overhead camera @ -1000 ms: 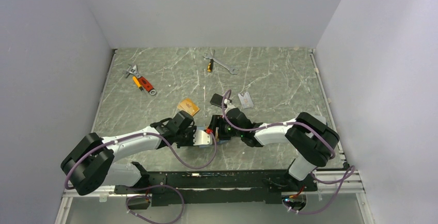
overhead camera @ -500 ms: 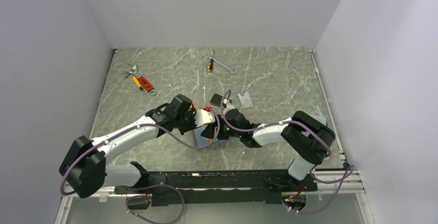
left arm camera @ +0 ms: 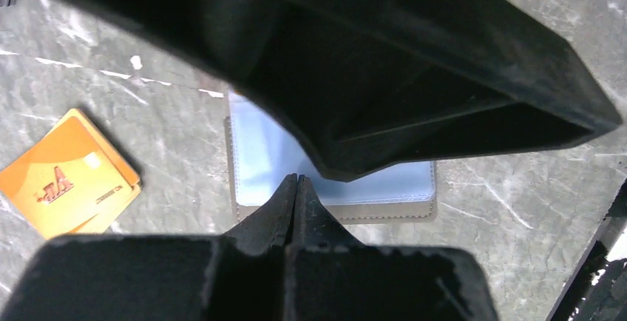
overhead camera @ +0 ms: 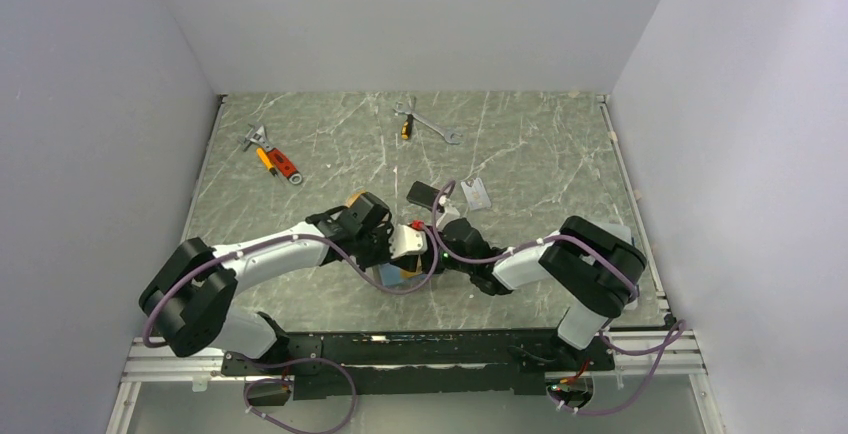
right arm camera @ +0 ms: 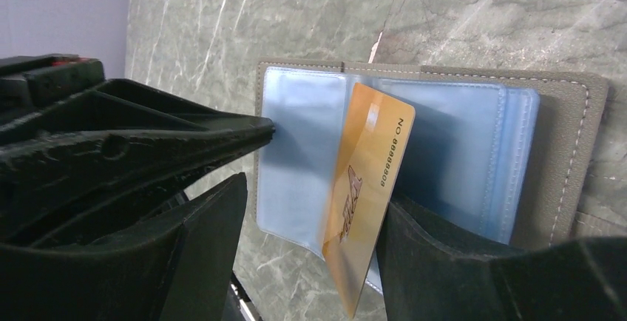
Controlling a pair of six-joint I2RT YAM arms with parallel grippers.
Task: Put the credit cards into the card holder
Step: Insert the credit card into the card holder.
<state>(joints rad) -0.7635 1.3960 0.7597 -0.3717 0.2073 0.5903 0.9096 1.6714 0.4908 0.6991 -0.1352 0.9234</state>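
Note:
The card holder (right arm camera: 569,158) lies open on the table, its light blue pockets (left arm camera: 259,158) facing up; it also shows in the top view (overhead camera: 392,274). An orange card (right arm camera: 370,188) stands tilted in it, leaning on one finger (right arm camera: 444,254) of my right gripper (right arm camera: 314,210), whose jaws are open with a wide gap on the card's other side. My left gripper (left arm camera: 296,178) is shut and empty, its tips over the holder's left edge. Another orange card (left arm camera: 66,180) lies left of the holder. A black card (overhead camera: 425,194) and a silver-grey card (overhead camera: 477,194) lie further back.
A red and orange tool (overhead camera: 275,161) lies at the back left and a wrench (overhead camera: 428,124) at the back middle. Both grippers crowd together over the holder (overhead camera: 415,246). The table's near edge runs just in front of it.
My left gripper has stayed shut and moved only slightly, at the holder's left. The right gripper has hardly moved.

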